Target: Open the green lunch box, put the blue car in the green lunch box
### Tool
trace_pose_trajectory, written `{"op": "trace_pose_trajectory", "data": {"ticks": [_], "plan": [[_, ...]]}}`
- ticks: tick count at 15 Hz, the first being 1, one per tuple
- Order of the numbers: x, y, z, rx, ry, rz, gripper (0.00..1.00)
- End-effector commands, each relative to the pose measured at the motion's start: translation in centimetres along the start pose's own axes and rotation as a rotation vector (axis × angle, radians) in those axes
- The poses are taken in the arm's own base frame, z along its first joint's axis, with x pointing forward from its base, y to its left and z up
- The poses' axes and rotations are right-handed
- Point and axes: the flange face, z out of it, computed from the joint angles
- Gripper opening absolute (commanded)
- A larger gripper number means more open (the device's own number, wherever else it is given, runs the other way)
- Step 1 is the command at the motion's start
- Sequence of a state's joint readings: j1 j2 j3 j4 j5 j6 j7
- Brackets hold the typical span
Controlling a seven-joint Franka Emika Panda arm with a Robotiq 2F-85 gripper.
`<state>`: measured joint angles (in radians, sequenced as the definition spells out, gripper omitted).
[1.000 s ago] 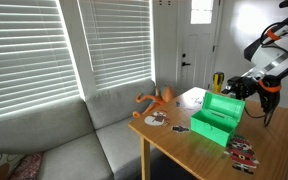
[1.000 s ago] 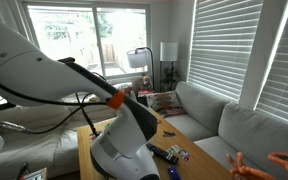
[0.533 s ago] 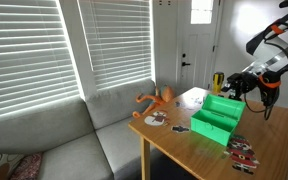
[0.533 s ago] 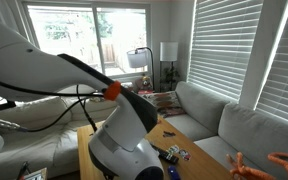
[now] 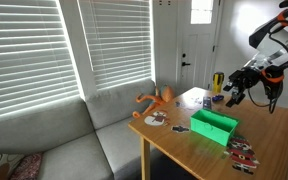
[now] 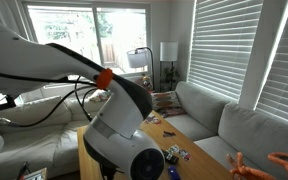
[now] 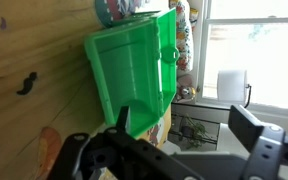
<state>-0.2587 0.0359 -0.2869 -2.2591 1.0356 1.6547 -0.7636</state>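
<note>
The green lunch box [image 5: 213,125] lies near the middle of the wooden table [image 5: 269,150]. Its lid no longer stands upright, and it does not rest shut on the box. In the wrist view the green lunch box [image 7: 129,70] fills the upper middle, with a latch on its right side. My gripper [image 5: 236,88] hangs open above and behind the box, touching nothing. In the wrist view the gripper [image 7: 184,125] has its two dark fingers [image 7: 124,120] spread wide with nothing between them. I can make out the blue car on the table.
An orange octopus toy [image 5: 156,100] sits at the table's far corner by the grey sofa [image 5: 64,140]. Small flat toys lie near the table's edge [image 5: 154,120] and at the front [image 5: 244,152]. The robot arm [image 6: 124,120] fills one exterior view, with small toys [image 6: 174,153] beside it.
The box's lid stood upright a second ago and now lies low. My gripper has risen and drawn back from the box, staying open.
</note>
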Motion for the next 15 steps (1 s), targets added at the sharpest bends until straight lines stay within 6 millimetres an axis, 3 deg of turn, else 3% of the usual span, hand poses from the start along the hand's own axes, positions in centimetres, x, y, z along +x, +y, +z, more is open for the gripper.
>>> {"op": "trace_pose_trajectory", "data": {"ticks": [1, 3, 4, 11, 15], "plan": [[-0.2, -2.3, -1.2, -0.078, 0.011, 0.002, 1.00], [-0.2, -3.1, -1.5, -0.084, 0.035, 0.008, 1.00], [0.0, -1.6, -1.1, -0.052, 0.016, -0.006, 1.00], [0.0, -2.6, -1.4, -0.059, 0.031, -0.004, 1.00], [0.6, -3.0, -2.2, -0.267, -0.063, -0.143, 1.00]]}}
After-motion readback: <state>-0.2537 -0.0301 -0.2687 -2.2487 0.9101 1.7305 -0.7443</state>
